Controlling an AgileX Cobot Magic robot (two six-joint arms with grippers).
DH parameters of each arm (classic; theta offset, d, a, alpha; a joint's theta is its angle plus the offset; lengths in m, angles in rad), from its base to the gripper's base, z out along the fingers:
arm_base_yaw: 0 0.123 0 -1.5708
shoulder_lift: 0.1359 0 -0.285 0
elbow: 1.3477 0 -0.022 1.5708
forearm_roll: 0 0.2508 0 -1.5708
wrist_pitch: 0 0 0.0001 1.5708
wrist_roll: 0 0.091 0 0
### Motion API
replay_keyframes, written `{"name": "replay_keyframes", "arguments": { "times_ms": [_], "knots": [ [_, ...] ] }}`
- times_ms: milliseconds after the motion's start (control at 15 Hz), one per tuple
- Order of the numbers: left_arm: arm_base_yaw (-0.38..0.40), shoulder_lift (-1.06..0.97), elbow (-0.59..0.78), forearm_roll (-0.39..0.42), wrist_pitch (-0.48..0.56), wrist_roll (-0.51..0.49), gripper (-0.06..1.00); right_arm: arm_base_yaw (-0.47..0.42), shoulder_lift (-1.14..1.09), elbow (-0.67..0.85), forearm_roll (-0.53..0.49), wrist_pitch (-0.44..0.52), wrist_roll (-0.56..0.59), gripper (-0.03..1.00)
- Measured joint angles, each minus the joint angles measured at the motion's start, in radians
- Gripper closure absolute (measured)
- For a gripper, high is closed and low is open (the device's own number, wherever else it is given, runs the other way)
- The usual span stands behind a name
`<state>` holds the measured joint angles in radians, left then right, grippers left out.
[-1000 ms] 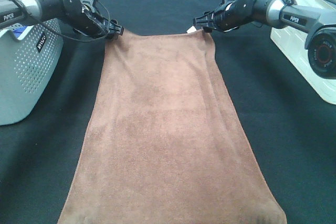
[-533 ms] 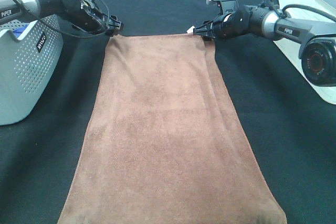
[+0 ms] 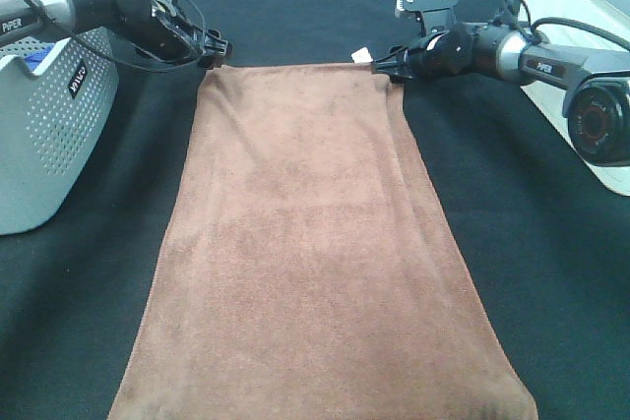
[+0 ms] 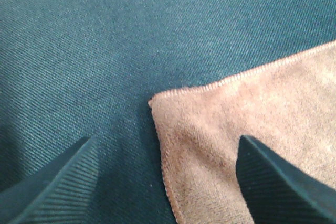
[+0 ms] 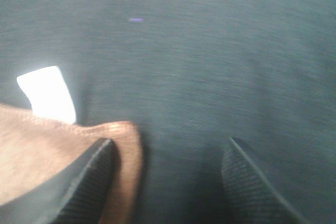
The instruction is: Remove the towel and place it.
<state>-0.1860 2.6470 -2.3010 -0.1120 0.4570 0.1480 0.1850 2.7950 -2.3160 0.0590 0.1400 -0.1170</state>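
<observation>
The reddish-brown towel (image 3: 315,243) lies spread flat on the black table, running from the far middle to the near edge of the exterior view. Its white tag (image 3: 361,54) is at the far right corner. My left gripper (image 3: 212,49) is open at the far left corner; in the left wrist view the corner (image 4: 236,129) lies on the table between the spread fingers (image 4: 52,182). My right gripper (image 3: 386,64) is open at the far right corner; in the right wrist view the corner (image 5: 63,145) and the tag (image 5: 47,93) lie beside one finger (image 5: 89,182).
A grey perforated basket (image 3: 49,135) stands at the left with a blue item (image 3: 34,58) inside it. A white box (image 3: 571,76) stands at the right edge. Black cloth (image 3: 551,292) shows on both sides of the towel.
The towel's far edge has dropped flat onto the table. Both grippers have let go of its corners. The right gripper has shifted a little to the right; the left has barely moved.
</observation>
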Motion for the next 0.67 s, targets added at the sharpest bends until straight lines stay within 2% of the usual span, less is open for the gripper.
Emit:
{"name": "replay_keyframes", "arguments": {
  "times_ms": [200,333,533,600,667],
  "knots": [
    [0.000,0.000,0.000,-0.009,0.000,0.000,0.24,-0.005,-0.003,0.000,0.036,0.026,0.003,0.36],
    [0.000,0.000,0.000,-0.011,0.001,0.000,0.24,-0.005,-0.050,0.000,0.089,0.099,0.003,0.36],
    [0.000,-0.029,0.000,-0.028,0.055,-0.001,0.24,0.013,-0.187,0.000,0.137,0.193,0.003,0.36],
    [0.000,-0.060,0.000,-0.035,0.098,-0.002,0.23,0.018,-0.235,-0.001,0.143,0.251,0.003,0.36],
    [0.000,-0.098,0.000,-0.038,0.159,-0.013,0.20,0.022,-0.285,-0.003,0.148,0.350,0.003,0.36]
  ]
}}
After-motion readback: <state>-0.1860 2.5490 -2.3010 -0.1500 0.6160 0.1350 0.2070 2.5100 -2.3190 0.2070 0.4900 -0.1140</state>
